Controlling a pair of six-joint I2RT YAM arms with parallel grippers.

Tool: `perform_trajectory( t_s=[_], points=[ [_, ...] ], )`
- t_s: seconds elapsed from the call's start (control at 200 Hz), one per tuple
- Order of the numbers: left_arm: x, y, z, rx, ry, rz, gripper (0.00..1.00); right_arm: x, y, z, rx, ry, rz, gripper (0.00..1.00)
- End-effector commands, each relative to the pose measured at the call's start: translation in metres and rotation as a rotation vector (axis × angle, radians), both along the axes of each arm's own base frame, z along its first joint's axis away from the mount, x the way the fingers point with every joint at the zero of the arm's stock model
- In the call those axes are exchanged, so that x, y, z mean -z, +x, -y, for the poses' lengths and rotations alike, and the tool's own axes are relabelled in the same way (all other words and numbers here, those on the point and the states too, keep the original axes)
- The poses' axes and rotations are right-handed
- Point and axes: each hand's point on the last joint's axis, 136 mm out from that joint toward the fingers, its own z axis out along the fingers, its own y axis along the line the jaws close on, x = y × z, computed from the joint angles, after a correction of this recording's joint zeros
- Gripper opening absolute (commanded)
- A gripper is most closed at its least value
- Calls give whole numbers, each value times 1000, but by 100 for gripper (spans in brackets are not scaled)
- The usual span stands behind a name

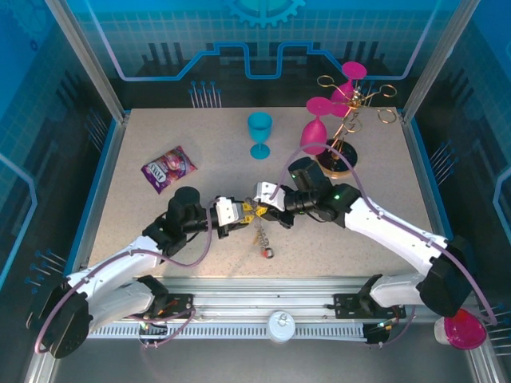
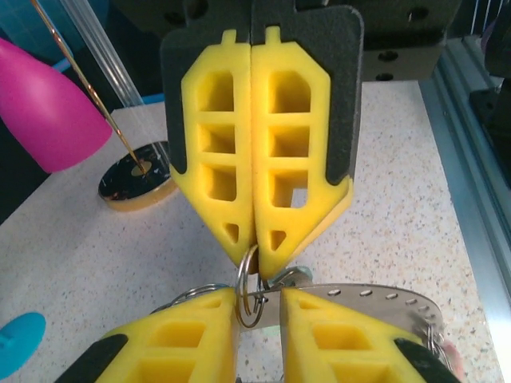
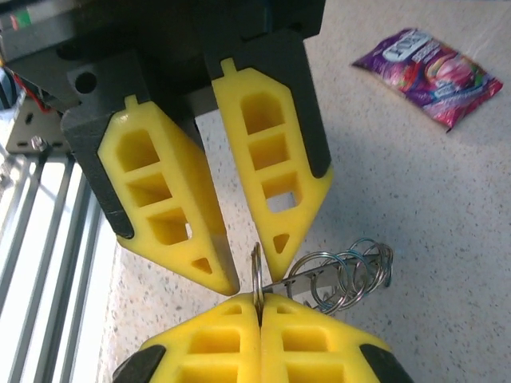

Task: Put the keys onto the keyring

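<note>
Two grippers meet tip to tip above the table. Between its parted fingers, the left gripper has the keyring, not yet gripped; the right gripper is clenched on a small loop, other loops just beside its tips.

Shiny metal keyring, seemingly matt foam fingers

Even, bright overhead light is seen in the top view; only soft, short shadows are cast on the speckled table. Blue tint is reflected off the enclosure walls. Wrist views are sharp on the yellow fingers, background softened. Frame corners are stretched. Blown-out glare is noted at the left edge rails of the right wrist view.
</note>
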Motion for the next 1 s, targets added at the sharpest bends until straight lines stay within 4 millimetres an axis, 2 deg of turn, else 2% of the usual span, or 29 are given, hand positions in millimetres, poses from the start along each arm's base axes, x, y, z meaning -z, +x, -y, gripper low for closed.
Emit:
perform_trajectory(
  t_s=[0.0,0.2,0.26,0.325,0.405,0.545,0.625,0.725,0.75,0.991],
  points=[
    [-3,2,0,6,38,30,21,6,-6,2,-65,-122,41,0],
    [-5,1,3,23,27,17,16,1,-13,-10,-134,-153,69,0],
    [-7,-1,4,30,21,17,11,2,-14,-13,-146,-164,70,0],
    [-8,-3,4,38,17,19,0,-1,-13,-15,-139,-153,70,0],
    [-9,-5,2,40,14,27,0,-9,-4,-14,-68,-92,55,0],
    [-12,-6,1,34,-9,40,0,-30,16,1,98,101,-18,23],
    [-16,-6,1,30,-39,51,0,-33,15,8,138,193,-56,31],
    [-22,-5,0,24,-104,57,0,-35,7,11,142,280,-67,33],
    [-23,-6,1,28,-117,57,0,-25,4,13,150,281,-88,33],
    [-26,-11,4,61,-167,53,0,-17,-6,16,154,339,-116,31]
  ],
)
